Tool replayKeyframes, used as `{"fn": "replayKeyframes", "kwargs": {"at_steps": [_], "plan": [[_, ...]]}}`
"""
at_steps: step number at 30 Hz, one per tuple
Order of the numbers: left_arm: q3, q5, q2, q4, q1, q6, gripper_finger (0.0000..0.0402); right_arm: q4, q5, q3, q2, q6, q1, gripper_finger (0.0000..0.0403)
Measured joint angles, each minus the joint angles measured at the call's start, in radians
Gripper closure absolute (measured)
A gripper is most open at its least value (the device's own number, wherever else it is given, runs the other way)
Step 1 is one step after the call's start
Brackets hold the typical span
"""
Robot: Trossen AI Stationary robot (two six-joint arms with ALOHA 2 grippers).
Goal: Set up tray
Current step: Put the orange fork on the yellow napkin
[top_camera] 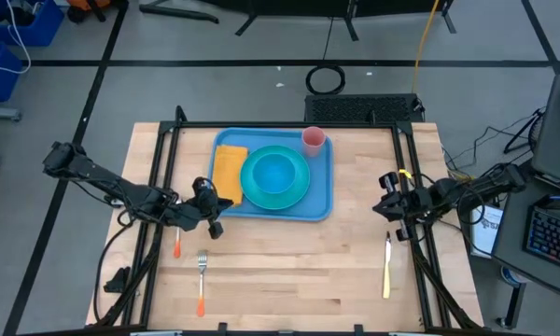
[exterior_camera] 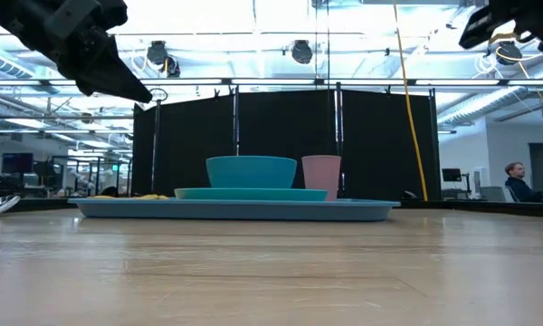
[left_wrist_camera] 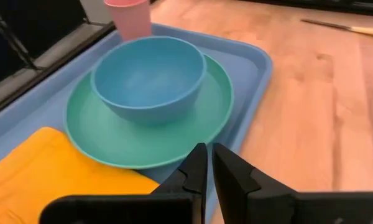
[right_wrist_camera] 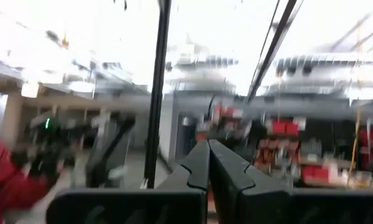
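The left gripper (top_camera: 208, 203), closed and empty, hovers just beside the tray's (top_camera: 321, 207) near-left corner. The tray sits mid-surface, carrying a napkin (top_camera: 229, 171), plate (top_camera: 294, 198), bowl (top_camera: 273, 173) and pink cup (top_camera: 313, 141). The right gripper (top_camera: 388, 196), closed and empty, is raised at the right.

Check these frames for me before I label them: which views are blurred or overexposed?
Right wrist view: motion-smeared, ceiling blown out, behind the shut right gripper. Low view: ceiling lights glare, arms silhouetted. High and left wrist views: evenly lit, the tray and bowl sharp.
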Motion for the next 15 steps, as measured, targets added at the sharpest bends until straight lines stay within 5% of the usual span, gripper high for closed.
{"fn": "replayKeyframes", "kwargs": {"at_steps": [15], "plan": [[0.0, 0.088, 0.001, 0.027, -0.026, -0.068, 0.0371, -0.058, 0.024, -0.043, -0.036, -0.049, 0.0, 0.0403]]}}
